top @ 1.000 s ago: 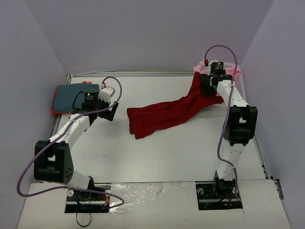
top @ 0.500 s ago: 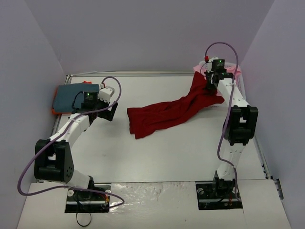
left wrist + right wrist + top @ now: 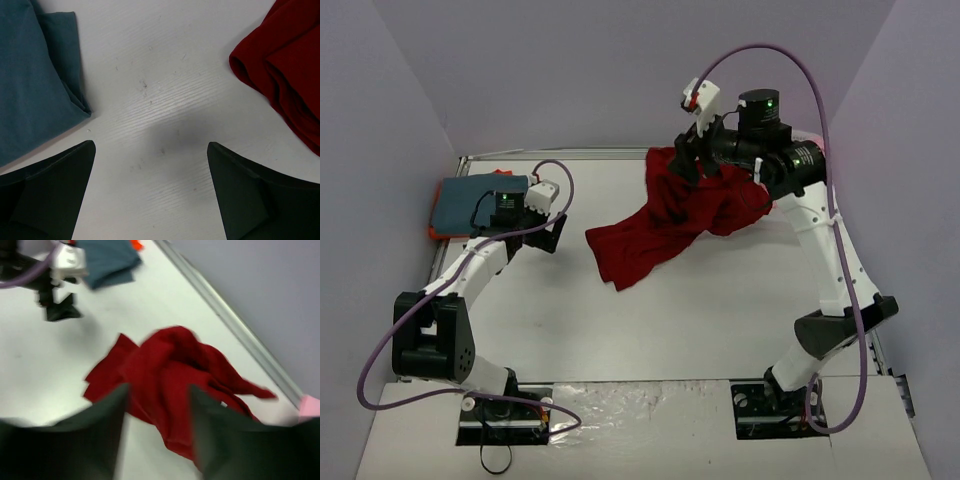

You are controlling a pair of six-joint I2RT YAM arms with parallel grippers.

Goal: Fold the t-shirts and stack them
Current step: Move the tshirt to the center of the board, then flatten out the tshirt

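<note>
I find the left gripper (image 3: 150,145) low over the table (image 3: 670,320) on the left side, its fingers spread wide with nothing between them. Just to its left lies the teal shirt (image 3: 470,198), folded flat at the far left of the table, with an edge of the orange shirt (image 3: 433,233) showing from underneath it. The right arm stands high and reaches in over the far middle of the table, with the right gripper (image 3: 682,165) at the upper end of the red shirt (image 3: 660,225). That shirt is crumpled. Its far part is bunched up beside the right gripper, and its near left end trails down to the table, close to the left gripper but not touching it. The right wrist view is blurred. It shows the right fingers (image 3: 107,425) partly apart, with red cloth visible through the gap, and I cannot tell whether they are pinching any cloth. A corner of the pink shirt (image 3: 310,407) shows at the far right edge of the table
</note>
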